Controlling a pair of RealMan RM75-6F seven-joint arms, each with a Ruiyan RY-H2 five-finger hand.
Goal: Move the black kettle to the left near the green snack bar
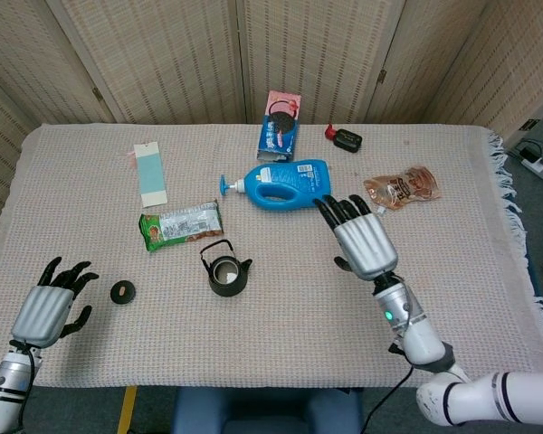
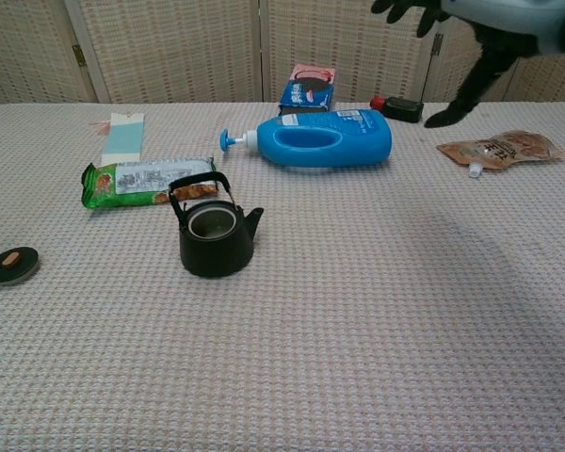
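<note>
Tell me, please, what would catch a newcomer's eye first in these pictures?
Probably the bright blue detergent bottle lying on its side at the table's middle rear, the largest splash of colour. Next, the small black kettle standing lidless and upright just in front of the green snack bar, with its round black lid apart to the left. The right hand hovers open, right of the kettle, holding nothing.
</note>
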